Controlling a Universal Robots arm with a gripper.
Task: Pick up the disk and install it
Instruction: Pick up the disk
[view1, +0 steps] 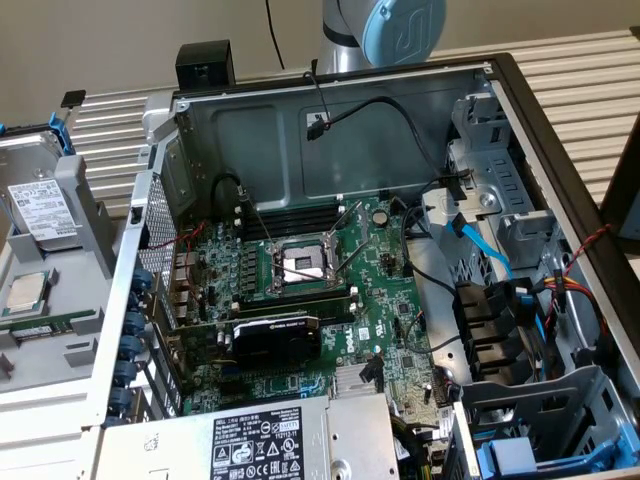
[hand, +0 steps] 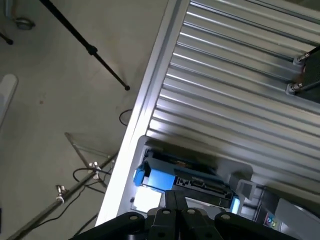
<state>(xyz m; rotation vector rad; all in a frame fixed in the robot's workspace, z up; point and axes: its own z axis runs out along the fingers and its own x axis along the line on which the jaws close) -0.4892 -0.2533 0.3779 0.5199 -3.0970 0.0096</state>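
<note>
"Which step is this?"

"The pick-up, I'd say. The tool (hand: 175, 196) hangs pinched closed and empty above the disk (hand: 165, 179), parked in the grey rack (view1: 85, 200) beside the case (view1: 330, 130). Grasping it needs spread fingers."

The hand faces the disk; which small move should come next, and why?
Probably open the hand: it is shut with nothing held, and the disk in its blue carrier sits just ahead, not yet gripped.
</note>
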